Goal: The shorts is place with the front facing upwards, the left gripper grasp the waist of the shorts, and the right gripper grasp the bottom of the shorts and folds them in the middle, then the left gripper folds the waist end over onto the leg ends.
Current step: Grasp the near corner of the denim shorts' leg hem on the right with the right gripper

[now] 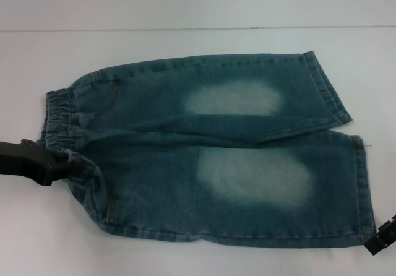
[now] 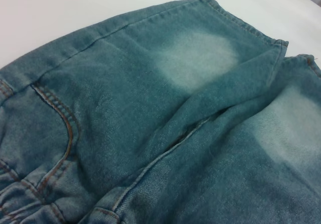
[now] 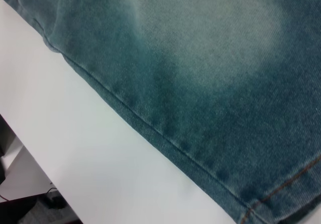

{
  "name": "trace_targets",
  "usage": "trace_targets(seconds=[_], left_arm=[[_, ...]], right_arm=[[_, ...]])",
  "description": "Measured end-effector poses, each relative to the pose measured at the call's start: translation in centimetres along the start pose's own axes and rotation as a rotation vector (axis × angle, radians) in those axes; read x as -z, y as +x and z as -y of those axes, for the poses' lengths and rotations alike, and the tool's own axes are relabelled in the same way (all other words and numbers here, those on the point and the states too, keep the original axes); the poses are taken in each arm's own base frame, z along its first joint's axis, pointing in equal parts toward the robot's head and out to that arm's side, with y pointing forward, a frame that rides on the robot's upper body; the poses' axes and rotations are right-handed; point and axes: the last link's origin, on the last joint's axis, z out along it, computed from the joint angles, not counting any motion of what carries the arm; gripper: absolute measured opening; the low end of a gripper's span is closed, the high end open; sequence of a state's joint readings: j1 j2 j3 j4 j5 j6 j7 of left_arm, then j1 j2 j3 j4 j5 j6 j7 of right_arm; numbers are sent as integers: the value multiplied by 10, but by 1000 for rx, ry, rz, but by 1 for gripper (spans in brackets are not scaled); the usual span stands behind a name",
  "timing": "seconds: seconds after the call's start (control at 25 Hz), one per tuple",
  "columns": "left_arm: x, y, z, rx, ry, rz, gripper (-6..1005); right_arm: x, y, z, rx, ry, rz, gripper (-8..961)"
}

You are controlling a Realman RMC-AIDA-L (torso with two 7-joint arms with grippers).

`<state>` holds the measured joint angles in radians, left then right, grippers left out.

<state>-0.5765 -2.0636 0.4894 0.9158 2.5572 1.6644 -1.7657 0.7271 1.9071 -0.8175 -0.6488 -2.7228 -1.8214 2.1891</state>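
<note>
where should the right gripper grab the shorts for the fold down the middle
Probably the near leg's hem, at its corner closest to the robot, coming in from the robot's right where the right gripper already sits. The shorts lie flat with the legs pointing right, so that stitched cuff edge is exposed on the white table.

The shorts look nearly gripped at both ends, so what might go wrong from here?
The left gripper meets the waist of the shorts only at its near corner, where the cloth already bunches; a lift might slip or drag the band crooked. The right gripper sits just at the near corner of the bottom of the shorts, so it could miss the hem. The legs overlap in the middle, which may crease the fold.
</note>
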Motion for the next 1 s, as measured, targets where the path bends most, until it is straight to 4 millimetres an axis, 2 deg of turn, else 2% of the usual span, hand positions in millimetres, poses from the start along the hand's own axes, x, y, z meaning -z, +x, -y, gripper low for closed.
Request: trace_targets(seconds=[1.0], left_arm=[[-2,-2,1,2,11,4,81]], right_arm=[[-9,-14,-6,33,-11,39,707]])
